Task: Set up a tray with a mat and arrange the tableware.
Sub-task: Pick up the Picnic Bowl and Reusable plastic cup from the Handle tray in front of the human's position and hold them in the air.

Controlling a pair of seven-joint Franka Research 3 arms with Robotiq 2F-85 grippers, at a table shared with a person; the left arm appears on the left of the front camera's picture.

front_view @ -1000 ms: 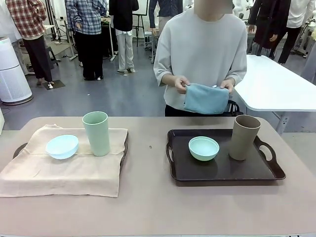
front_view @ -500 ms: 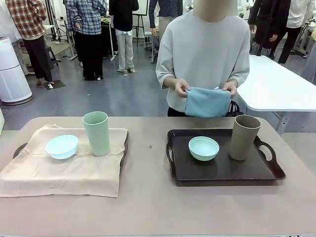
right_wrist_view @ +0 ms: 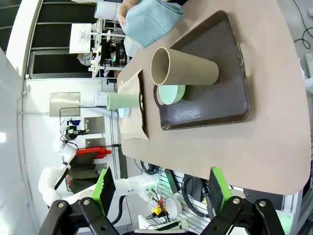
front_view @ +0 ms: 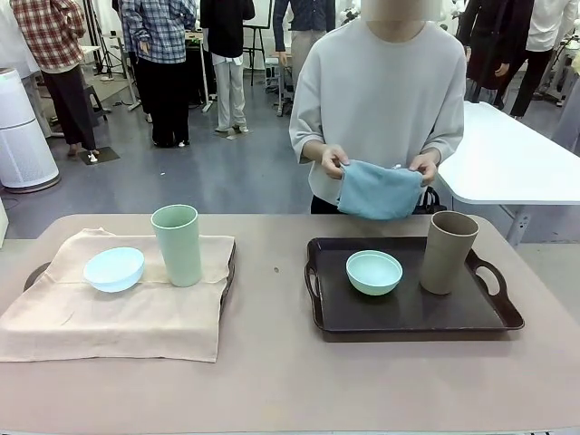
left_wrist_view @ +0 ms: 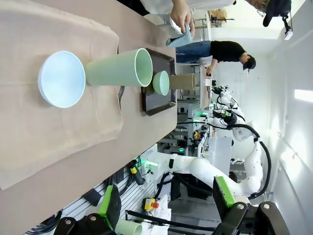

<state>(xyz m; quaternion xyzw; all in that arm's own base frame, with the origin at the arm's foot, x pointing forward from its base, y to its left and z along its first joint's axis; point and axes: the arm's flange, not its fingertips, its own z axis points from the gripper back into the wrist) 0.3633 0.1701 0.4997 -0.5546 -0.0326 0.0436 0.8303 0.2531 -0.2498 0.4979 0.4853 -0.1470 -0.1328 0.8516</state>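
Note:
On the left, a beige mat (front_view: 118, 304) covers a dark tray (front_view: 227, 272); on it stand a pale blue bowl (front_view: 114, 268) and a light green cup (front_view: 177, 245). The right dark tray (front_view: 408, 313) has no mat and holds a mint green bowl (front_view: 374, 272) and a tan brown cup (front_view: 448, 252). Beyond the table a person holds a folded blue cloth (front_view: 378, 190) in both hands. My left gripper (left_wrist_view: 164, 208) is open, high above the table's near edge, with the blue bowl (left_wrist_view: 61, 78) and green cup (left_wrist_view: 120, 68) ahead. My right gripper (right_wrist_view: 159, 196) is open, high up, with the bare tray (right_wrist_view: 215, 93) ahead.
A white table (front_view: 517, 163) stands behind on the right. Several people stand in the background at the left. The strip of tabletop (front_view: 272, 299) between the two trays is bare.
The person has lowered the blue cloth slightly. The trays, bowls and cups have not moved.

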